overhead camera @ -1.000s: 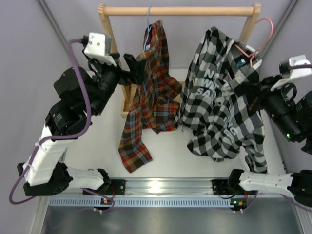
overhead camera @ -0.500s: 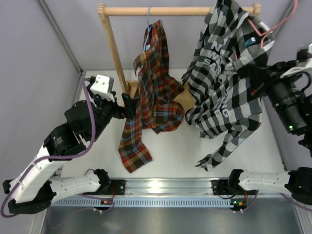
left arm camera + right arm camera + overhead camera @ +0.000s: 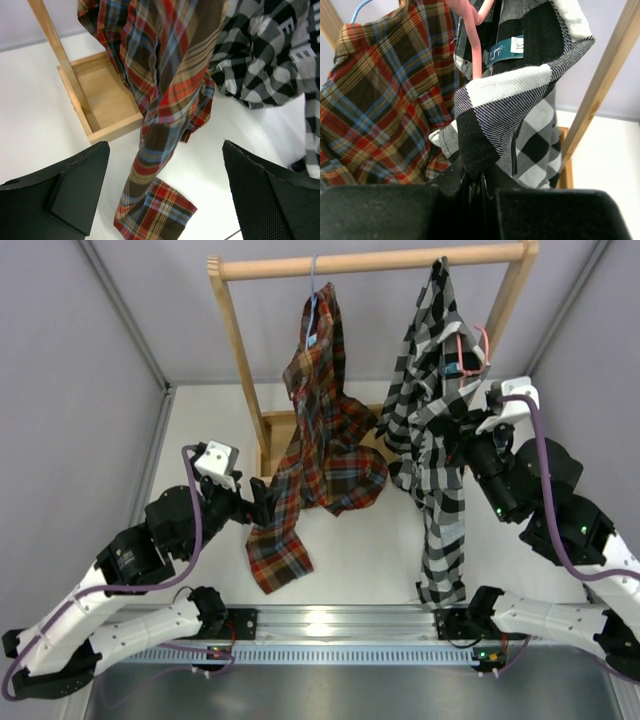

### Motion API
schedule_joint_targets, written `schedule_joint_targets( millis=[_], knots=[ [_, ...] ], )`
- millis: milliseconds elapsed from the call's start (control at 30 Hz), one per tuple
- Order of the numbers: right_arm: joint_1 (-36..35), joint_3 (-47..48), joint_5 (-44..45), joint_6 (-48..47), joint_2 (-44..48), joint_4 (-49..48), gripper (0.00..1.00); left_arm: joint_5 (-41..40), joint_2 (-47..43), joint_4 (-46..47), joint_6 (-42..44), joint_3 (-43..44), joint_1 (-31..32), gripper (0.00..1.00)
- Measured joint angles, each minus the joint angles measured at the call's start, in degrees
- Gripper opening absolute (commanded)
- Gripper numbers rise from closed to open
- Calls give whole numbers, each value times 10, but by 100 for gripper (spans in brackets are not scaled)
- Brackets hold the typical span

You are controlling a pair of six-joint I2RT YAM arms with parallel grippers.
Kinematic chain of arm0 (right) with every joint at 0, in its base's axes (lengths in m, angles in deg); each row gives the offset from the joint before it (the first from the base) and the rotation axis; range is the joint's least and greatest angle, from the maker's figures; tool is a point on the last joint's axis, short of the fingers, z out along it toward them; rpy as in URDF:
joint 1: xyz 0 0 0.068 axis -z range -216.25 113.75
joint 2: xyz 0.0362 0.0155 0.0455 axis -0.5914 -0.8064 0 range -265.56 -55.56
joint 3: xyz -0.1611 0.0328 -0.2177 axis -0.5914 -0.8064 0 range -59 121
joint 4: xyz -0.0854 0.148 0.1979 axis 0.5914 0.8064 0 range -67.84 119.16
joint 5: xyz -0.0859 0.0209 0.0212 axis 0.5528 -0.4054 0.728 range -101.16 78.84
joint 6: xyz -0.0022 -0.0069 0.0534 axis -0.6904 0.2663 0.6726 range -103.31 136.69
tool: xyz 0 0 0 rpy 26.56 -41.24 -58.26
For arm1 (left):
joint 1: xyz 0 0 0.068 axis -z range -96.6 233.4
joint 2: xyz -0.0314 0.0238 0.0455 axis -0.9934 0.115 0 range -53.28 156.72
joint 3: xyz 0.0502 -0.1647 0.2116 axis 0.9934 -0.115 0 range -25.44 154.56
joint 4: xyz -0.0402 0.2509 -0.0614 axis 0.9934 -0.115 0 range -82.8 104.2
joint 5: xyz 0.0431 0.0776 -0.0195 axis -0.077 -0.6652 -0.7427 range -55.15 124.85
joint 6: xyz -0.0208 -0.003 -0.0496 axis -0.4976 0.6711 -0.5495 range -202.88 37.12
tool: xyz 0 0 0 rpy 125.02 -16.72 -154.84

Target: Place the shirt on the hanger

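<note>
Shirt (image 3: pixel 437 465) right of other shirt (image 3: pixel 320 435)

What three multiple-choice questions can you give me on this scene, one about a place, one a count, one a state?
1. In the top view, the black-and-white shirt hangs: A) left of the tartan shirt B) directly beneath it C) right of it.
2. Shirts in view: A) one B) two C) three.
3. The right hand is: A) shut on the black-and-white shirt B) wide open C) shut on nothing.
Answers: 1 C, the checks sit to the right of the tartan; 2 B, only those two garments show; 3 A, the right wrist view shows check fabric pinched between its fingers.
</note>
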Motion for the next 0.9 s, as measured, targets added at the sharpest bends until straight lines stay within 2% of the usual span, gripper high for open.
schedule_joint_targets(
  millis=[167, 367, 567, 667, 767, 900],
  knots=[
    [9, -53, -32, 31, 22, -33, 0, 10, -24, -5, -4, -38, 0, 98],
    [10, -48, -58, 57, 24, -39, 0, 9, -27, -8, -5, -66, 0, 98],
    [19, -36, -39, 68, 10, -38, 0, -13, -30, -8, -12, -95, 0, 98],
    [61, 2, -56, 77, -30, -36, 0, -36, -52, -4, -15, -113, 0, 98],
    [138, 62, -108, 95, -91, -34, 0, -71, -91, 0, -17, -131, 0, 98],
    [207, 127, -165, 110, -166, -28, 0, -125, -135, 7, -17, -138, 0, 98]
  ],
)
